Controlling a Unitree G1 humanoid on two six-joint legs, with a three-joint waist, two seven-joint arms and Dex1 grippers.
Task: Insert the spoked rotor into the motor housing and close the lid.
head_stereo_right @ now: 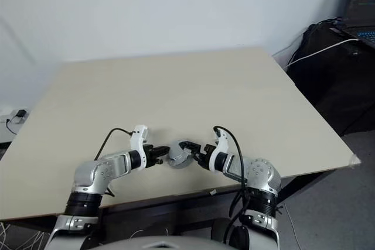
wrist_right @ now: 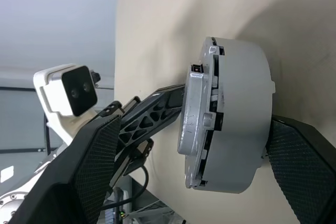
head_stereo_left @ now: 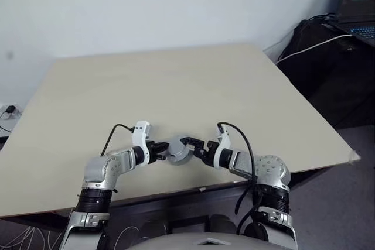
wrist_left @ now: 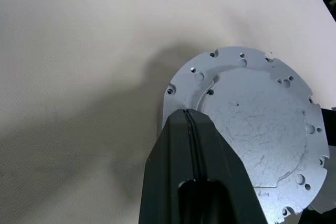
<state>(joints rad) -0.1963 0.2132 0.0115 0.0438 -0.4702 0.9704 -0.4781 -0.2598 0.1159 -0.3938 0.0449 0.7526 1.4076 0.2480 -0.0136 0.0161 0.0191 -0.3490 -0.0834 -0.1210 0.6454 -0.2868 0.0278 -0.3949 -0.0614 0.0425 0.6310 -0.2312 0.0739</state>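
The motor housing (wrist_right: 241,114) (head_stereo_left: 179,151), a thick grey round part, is face up near the table's front edge, between my two grippers. The lid (wrist_left: 252,124), a silver disc with small holes round its rim, sits on the housing's face with a thin gap showing (wrist_right: 191,124). My left gripper (wrist_left: 186,113) is shut, its tips against the lid near the rim. My right gripper (wrist_right: 197,124) is open wide around the housing. One of its fingers (wrist_right: 294,161) lies against the housing's back and the other stands apart from the lid. The spoked rotor is hidden.
The beige table (head_stereo_left: 176,86) stretches far ahead of both hands. Past its right side stands dark furniture with a laptop (head_stereo_left: 358,4) and a white cable (head_stereo_left: 310,48). Cables and a plug lie on the floor at the left (head_stereo_left: 7,112).
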